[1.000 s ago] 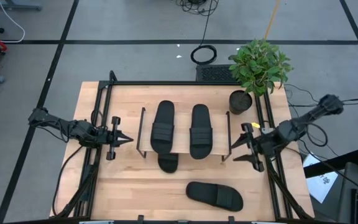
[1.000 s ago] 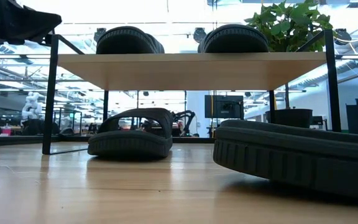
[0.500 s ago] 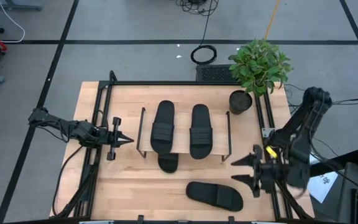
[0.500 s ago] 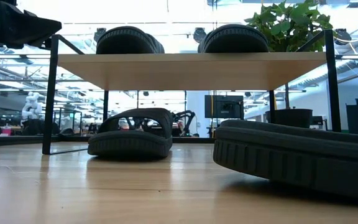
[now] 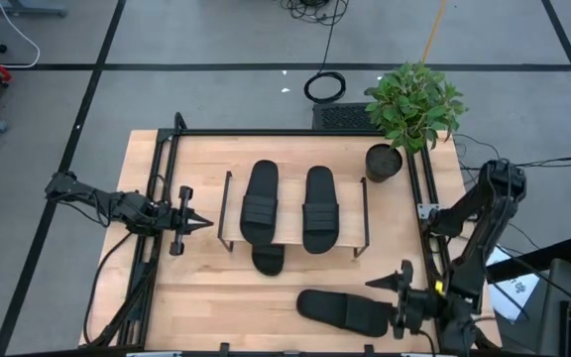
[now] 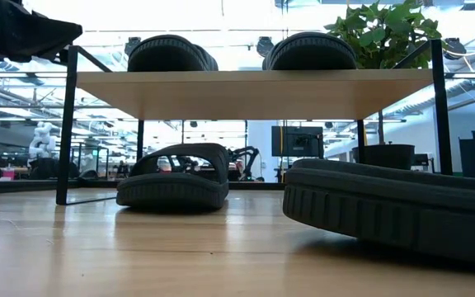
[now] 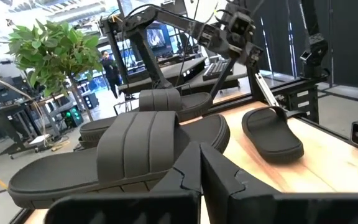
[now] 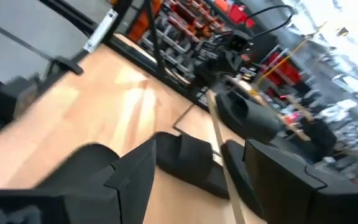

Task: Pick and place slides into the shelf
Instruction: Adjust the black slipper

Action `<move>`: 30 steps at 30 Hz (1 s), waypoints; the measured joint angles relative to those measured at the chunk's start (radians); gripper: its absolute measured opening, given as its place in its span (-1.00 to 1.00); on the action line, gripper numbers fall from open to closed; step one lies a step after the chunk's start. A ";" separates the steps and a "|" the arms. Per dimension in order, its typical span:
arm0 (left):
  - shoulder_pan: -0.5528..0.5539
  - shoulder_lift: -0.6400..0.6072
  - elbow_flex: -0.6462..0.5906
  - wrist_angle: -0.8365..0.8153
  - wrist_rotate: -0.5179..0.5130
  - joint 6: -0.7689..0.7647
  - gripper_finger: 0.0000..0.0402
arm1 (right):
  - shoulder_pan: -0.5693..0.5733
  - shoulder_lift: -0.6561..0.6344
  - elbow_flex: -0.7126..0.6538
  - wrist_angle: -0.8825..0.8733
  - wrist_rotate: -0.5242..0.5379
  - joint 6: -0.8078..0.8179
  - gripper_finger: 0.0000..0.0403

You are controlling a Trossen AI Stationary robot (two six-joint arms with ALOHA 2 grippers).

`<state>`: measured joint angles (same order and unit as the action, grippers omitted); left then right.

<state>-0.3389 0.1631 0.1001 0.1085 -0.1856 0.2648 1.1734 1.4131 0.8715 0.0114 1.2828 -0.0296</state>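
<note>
Two black slides (image 5: 262, 203) (image 5: 321, 208) lie sole-down on the wooden top of the shelf (image 5: 290, 238). A third slide (image 5: 268, 261) rests on the table under the shelf, with one end poking out at the near side. The fourth slide (image 5: 343, 311) lies flat on the table near the front edge. My right gripper (image 5: 390, 300) is open at that slide's right end, pointing toward the table's left; I see no touch. My left gripper (image 5: 202, 222) is shut, level, left of the shelf and holds nothing.
A potted plant (image 5: 411, 107) stands at the table's far right corner. Black frame rails (image 5: 157, 198) run along both table sides. Bare wood (image 5: 206, 297) lies at the near left. In the low view the near slide (image 6: 394, 206) fills the right foreground.
My right gripper has swung from beside the shelf's right end toward the table's near edge and lower, turning as it went. It now stands at the right end of the loose slide. The slides and my left gripper have kept still.
</note>
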 joint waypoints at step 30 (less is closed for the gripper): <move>0.000 0.000 0.000 0.054 -0.039 -0.058 -0.96 | 0.049 0.194 -0.001 -0.365 -0.433 0.512 0.17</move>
<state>-0.3389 0.1635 0.1001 0.1625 -0.2245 0.2064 1.2228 1.6073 0.8707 -0.3532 0.8494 0.4826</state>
